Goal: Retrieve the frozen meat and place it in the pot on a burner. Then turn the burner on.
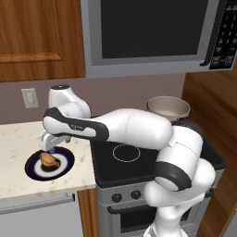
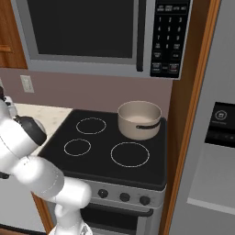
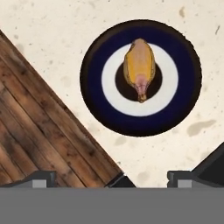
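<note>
claw (image 1: 47, 149) wide open, empty, hovering above meat (image 1: 48, 160) on blue-rimmed plate (image 1: 64, 167). plate sits on speckled counter (image 1: 18, 139), left of stove (image 2: 151, 170). pot (image 2: 139, 120) on back right burner, well apart from meat. microwave (image 2: 92, 32) above stove.
</note>
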{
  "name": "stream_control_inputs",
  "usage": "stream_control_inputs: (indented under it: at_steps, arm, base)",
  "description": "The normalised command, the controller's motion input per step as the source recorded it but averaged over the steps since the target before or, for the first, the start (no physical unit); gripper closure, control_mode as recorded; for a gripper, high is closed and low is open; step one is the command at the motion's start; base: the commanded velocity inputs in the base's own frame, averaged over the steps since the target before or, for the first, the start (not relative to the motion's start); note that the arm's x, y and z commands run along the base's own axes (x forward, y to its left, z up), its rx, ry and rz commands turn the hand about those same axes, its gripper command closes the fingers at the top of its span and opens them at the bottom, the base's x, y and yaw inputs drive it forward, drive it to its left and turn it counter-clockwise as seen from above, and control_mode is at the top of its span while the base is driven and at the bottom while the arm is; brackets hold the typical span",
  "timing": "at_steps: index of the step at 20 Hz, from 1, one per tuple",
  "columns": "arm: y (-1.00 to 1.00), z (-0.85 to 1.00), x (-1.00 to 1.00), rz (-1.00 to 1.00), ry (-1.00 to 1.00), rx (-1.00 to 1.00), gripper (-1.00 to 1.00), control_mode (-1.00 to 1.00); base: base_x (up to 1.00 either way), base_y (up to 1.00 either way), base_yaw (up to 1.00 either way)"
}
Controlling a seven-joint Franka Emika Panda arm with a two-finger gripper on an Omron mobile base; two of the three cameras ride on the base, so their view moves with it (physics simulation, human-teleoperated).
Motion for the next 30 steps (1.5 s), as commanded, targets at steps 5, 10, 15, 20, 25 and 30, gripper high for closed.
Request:
stream_control_inputs:
  at_steps: [5,10,15,20,25,30]
  arm:
    - [0.18,-0.27,0.27,0.00,0.00,-0.08,-1.00,-1.00]
    - [0.11,-0.18,0.26,0.00,0.00,-0.09,-1.00,-1.00]
    - [0.12,-0.14,0.22,0.00,0.00,-0.06,-1.00,-1.00]
    - [0.27,-0.11,0.19,0.00,0.03,-0.03,-1.00,-1.00]
    - [0.29,-0.19,0.28,0.00,0.03,-0.04,-1.00,-1.00]
    - [0.12,-0.24,0.35,0.00,0.00,-0.04,-1.00,-1.00]
  base:
    - [0.00,0.00,0.00]
    - [0.00,0.00,0.00]
    - [0.00,0.00,0.00]
    - [0.00,0.00,0.00]
    - [0.00,0.00,0.00]
    - [0.00,0.00,0.00]
